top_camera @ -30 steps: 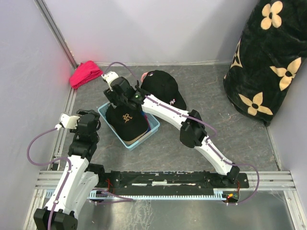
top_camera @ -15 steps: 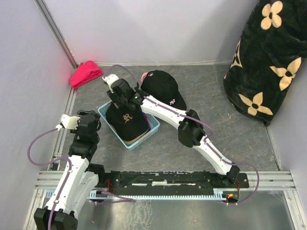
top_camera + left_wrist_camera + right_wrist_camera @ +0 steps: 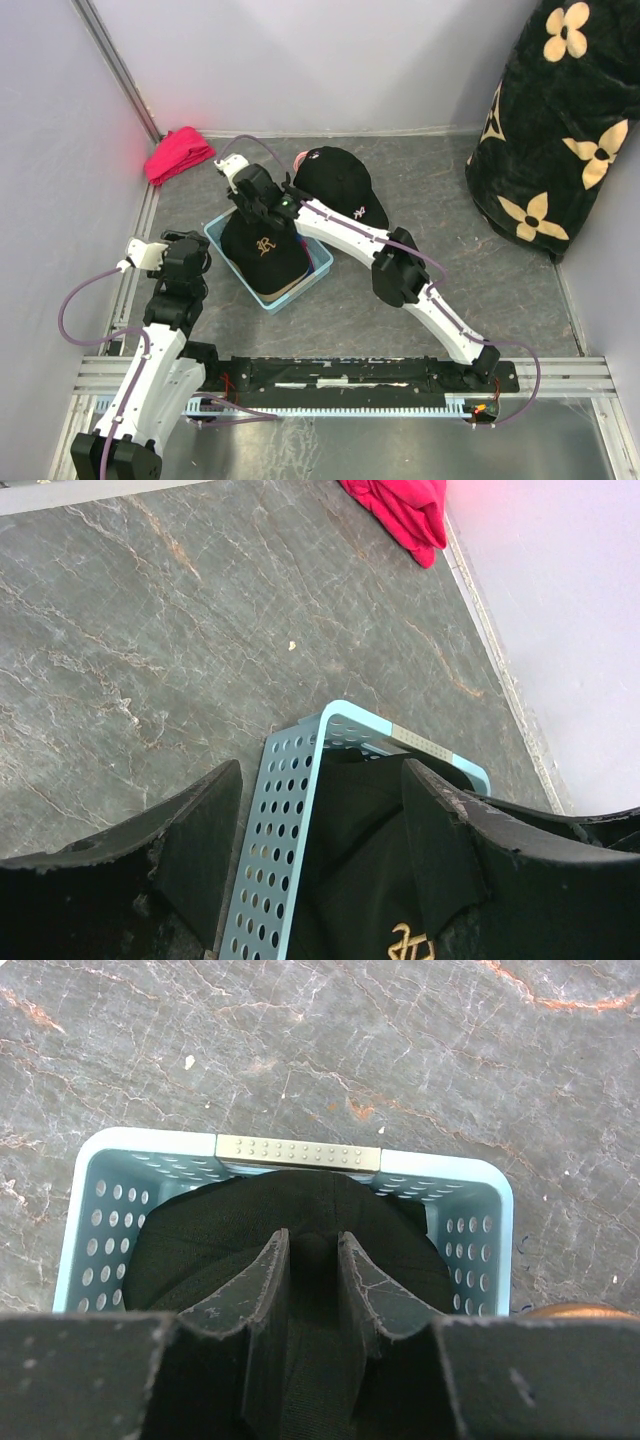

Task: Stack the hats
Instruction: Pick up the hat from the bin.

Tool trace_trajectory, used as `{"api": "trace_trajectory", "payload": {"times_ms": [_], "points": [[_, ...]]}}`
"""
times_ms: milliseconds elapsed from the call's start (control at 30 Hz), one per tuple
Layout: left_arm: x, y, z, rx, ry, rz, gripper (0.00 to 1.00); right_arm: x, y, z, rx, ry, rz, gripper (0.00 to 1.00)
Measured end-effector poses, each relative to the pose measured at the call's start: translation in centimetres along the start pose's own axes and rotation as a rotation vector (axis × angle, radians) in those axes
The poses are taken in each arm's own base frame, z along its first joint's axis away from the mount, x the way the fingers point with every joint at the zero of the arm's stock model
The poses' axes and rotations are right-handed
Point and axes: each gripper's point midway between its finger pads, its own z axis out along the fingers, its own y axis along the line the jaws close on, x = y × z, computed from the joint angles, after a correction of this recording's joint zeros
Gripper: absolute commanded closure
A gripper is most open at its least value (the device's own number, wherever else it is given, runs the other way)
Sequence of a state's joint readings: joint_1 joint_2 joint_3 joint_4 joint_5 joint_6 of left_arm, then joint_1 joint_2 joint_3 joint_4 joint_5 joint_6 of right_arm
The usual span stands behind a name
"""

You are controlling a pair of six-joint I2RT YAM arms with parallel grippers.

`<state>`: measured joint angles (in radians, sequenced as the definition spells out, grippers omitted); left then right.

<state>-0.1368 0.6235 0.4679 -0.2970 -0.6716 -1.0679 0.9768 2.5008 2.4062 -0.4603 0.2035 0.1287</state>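
Note:
A black hat (image 3: 262, 250) with a gold logo lies on top inside a light blue basket (image 3: 322, 266), and a tan brim (image 3: 287, 290) peeks out beneath it. My right gripper (image 3: 252, 205) reaches down onto this hat's far side. In the right wrist view its jaws (image 3: 313, 1240) stand narrow, pinching the hat's crown button (image 3: 313, 1245). A second black hat (image 3: 335, 180), with a pink logo, lies on the floor behind the basket. My left gripper (image 3: 320, 775) hangs open to the left of the basket, holding nothing.
A red-pink cloth bundle (image 3: 178, 155) lies in the far left corner by the wall. A large black bundle with cream flowers (image 3: 560, 120) fills the far right. Walls close in on the left and back.
The right gripper's jaws have closed in from wide to narrow on the crown of the black hat in the basket. The left arm has stayed put.

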Motion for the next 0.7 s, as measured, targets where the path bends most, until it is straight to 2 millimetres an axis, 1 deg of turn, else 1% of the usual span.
{"api": "trace_trajectory", "payload": {"times_ms": [167, 367, 700], "points": [[0.0, 0.0, 0.0, 0.000, 0.000, -0.002, 0.29, -0.1, 0.0, -0.3, -0.002, -0.015, -0.008, 0.79], [0.0, 0.0, 0.0, 0.000, 0.000, -0.001, 0.29, -1.4, 0.2, -2.1, -0.010, -0.037, -0.027, 0.80], [-0.2, 0.0, -0.1, 0.002, -0.005, -0.005, 0.29, -5.2, 0.4, -5.8, -0.026, -0.124, -0.027, 0.81]]}}
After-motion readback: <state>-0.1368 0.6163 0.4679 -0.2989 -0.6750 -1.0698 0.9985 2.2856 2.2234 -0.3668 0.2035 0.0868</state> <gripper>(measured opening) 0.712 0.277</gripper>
